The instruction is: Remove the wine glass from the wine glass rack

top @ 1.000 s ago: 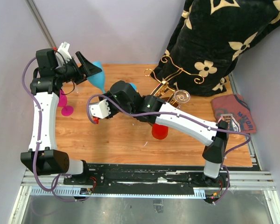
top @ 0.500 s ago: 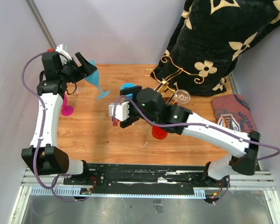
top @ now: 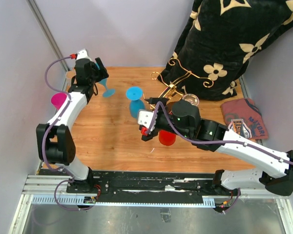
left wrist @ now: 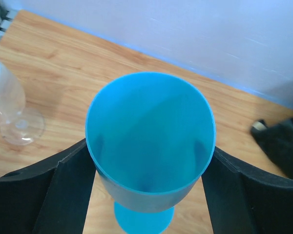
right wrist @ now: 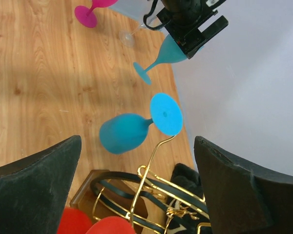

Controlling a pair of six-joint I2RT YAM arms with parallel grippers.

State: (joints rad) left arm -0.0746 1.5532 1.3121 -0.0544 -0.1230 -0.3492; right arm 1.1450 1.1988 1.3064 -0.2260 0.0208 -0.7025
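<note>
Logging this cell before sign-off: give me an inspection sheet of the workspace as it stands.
Surface: wooden table, no spills seen.
Job's things: gold wine glass rack with a rack-hung clear glass; blue wine glass in the left gripper; second blue glass foot-up beside the rack.
Clutter: pink glass, red glass, loose clear glass.
Grippers: left gripper shut on the blue wine glass; right gripper open, empty.
Cables: purple cables along both arms.
Surroundings: flowered black cloth, folded shirt.
</note>
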